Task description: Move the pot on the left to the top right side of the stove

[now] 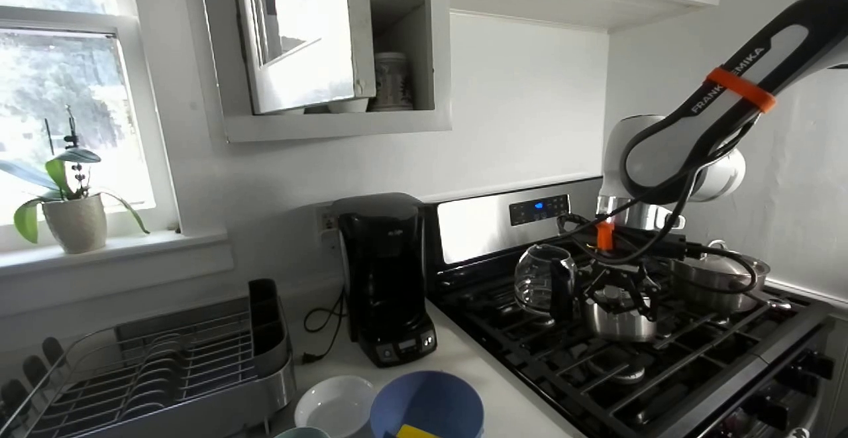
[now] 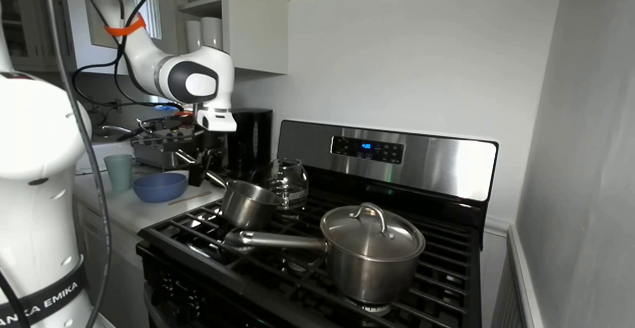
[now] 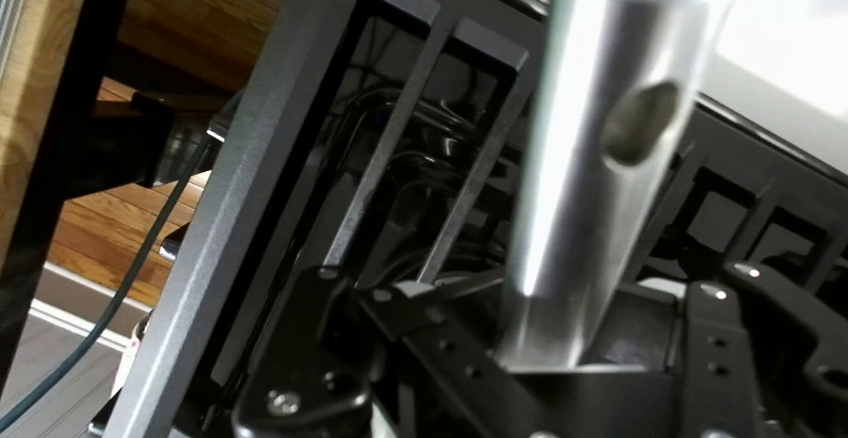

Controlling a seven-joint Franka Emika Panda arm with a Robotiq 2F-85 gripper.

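Note:
The pot is a small steel saucepan at the left part of the stove; it also shows in an exterior view. It looks slightly tilted; I cannot tell whether its base touches the grate. Its long handle passes between my fingers in the wrist view and points up toward the camera. My gripper is closed around this handle, beside the pot at the counter side. In an exterior view the gripper covers the handle and part of the pot's rim. The pot's body is out of the wrist view.
A lidded steel pot stands at the right front, its handle pointing toward the small pot. A glass carafe stands on the grate close behind the small pot. A black coffee maker and a blue bowl are on the counter.

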